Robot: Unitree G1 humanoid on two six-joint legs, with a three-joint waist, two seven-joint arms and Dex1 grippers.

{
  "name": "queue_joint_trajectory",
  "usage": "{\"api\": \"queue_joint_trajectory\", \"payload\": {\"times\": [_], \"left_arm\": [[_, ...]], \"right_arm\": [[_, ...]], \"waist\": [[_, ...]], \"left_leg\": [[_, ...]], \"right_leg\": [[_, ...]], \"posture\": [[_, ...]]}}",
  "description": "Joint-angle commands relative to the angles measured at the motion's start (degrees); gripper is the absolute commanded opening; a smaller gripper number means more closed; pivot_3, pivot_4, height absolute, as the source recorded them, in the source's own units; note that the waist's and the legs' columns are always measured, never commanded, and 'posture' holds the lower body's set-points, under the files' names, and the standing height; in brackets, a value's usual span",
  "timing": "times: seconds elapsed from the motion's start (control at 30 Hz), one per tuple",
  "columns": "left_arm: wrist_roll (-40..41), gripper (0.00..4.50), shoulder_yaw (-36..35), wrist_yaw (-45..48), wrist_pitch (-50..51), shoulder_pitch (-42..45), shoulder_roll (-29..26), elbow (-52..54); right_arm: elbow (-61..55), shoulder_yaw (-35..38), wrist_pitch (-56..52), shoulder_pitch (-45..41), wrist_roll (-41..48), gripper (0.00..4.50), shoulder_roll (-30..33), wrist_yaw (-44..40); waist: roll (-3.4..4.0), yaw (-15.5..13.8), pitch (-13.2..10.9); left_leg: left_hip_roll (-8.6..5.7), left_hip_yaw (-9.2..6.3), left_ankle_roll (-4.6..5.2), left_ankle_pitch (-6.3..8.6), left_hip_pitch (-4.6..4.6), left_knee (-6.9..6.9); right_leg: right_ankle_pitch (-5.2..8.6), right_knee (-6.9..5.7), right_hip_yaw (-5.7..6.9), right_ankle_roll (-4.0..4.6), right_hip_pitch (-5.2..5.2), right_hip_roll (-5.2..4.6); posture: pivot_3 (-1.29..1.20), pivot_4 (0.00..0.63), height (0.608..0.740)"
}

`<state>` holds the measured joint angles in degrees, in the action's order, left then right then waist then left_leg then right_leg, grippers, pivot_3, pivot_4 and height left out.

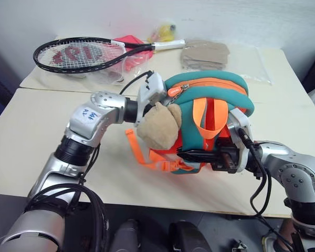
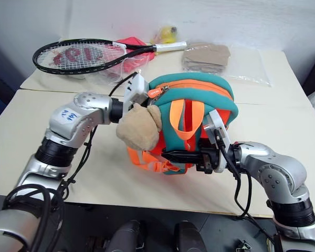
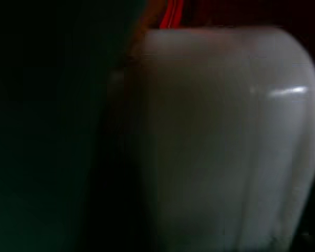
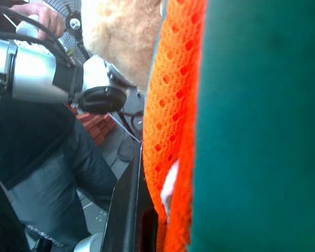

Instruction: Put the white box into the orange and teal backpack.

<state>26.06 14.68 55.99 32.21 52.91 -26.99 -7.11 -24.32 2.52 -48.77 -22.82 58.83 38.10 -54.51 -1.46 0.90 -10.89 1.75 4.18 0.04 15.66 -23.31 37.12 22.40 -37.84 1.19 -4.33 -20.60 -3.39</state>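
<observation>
A black tennis racket (image 1: 89,53) lies far left on the beige table (image 1: 31,136). Folded tan cloth (image 1: 205,54) in a clear bag lies far right, with a yellow toy (image 1: 165,32) between them.

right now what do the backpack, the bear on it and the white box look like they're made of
The backpack looks like soft woven fabric, teal and orange, with an orange open mesh panel and flat webbing straps. The bear seems to be tan plush: fuzzy, matte pile. The white box looks like smooth, glossy hard plastic, judging by the bright highlight streak on its rounded surface, though coated metal can't be ruled out.

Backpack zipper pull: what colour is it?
Orange, on the backpack's teal top; the zipper pull shows best in the left eye view.
</observation>
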Motion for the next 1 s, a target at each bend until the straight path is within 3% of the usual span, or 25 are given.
{"api": "queue_joint_trajectory", "payload": {"times": [0.03,0.2,0.3,0.43,0.57,0.83,0.93,1.0], "left_arm": [[3.63,3.08,-5.67,3.66,-0.19,-3.43,-2.41,4.22],[9.78,4.48,-12.35,10.37,6.00,-9.56,-12.83,13.41],[11.37,4.48,-16.76,16.47,6.48,-14.68,-21.84,15.36],[13.72,4.48,-21.88,21.88,4.82,-20.96,-27.91,18.84],[19.67,4.48,-26.87,14.20,6.20,-24.47,-23.45,28.72],[19.54,4.48,-22.73,-6.22,6.64,-22.19,-8.80,37.72],[18.79,3.96,-22.74,-10.90,6.36,-22.58,-6.44,39.43],[18.89,3.37,-24.17,-12.53,6.07,-23.42,-6.32,39.35]], "right_arm": [[-2.03,0.89,2.49,0.01,-0.57,0.06,-1.73,1.41],[-2.21,1.45,3.26,0.06,-0.87,0.06,-3.77,3.45],[-1.92,1.09,2.54,-0.67,0.02,0.06,-5.20,4.90],[-1.38,0.61,2.46,-1.49,-0.35,0.06,-5.87,5.18],[0.12,0.11,2.93,-2.58,-1.73,0.06,-5.98,4.58],[1.46,-1.23,2.71,-3.36,-3.05,0.06,-6.07,3.10],[1.81,-1.37,2.81,-3.52,-3.43,0.06,-6.06,2.84],[1.89,-1.28,2.87,-3.38,-3.60,0.06,-6.19,2.99]], "waist": [[0.00,0.34,0.00],[0.02,1.28,-0.01],[0.04,1.49,-0.02],[0.06,1.06,-0.04],[0.05,0.41,-0.03],[0.05,0.80,-0.03],[0.05,0.88,-0.03],[0.05,0.79,-0.03]], "left_leg": [[0.01,-0.01,0.00,-0.01,0.00,0.05],[0.02,-0.03,-0.11,-0.12,0.05,-0.03],[0.04,-0.06,-0.13,-0.13,0.05,-0.10],[-0.02,-0.07,-0.09,-0.11,0.05,-0.05],[-0.09,-0.16,0.06,-0.03,0.01,-0.02],[-0.13,-0.32,0.07,-0.02,0.02,0.00],[-0.09,-0.30,0.04,-0.04,0.03,-0.01],[-0.07,-0.30,-0.03,-0.08,0.03,-0.01]], "right_leg": [[0.00,-0.02,0.00,0.00,0.01,0.00],[0.00,-0.09,-0.02,0.01,0.00,0.00],[0.01,-0.09,0.00,0.02,-0.02,0.01],[0.01,-0.06,0.01,0.02,0.03,-0.07],[0.01,0.00,0.03,0.02,0.07,-0.15],[-0.01,-0.02,0.01,-0.02,0.19,-0.07],[-0.01,-0.04,-0.01,-0.02,0.18,-0.02],[-0.01,-0.04,-0.01,-0.02,0.17,0.00]], "posture": [[0.00,0.150,0.740],[0.00,0.150,0.740],[0.00,0.150,0.740],[0.00,0.150,0.740],[0.00,0.150,0.740],[0.00,0.150,0.740],[0.00,0.150,0.740],[0.00,0.150,0.740]]}}
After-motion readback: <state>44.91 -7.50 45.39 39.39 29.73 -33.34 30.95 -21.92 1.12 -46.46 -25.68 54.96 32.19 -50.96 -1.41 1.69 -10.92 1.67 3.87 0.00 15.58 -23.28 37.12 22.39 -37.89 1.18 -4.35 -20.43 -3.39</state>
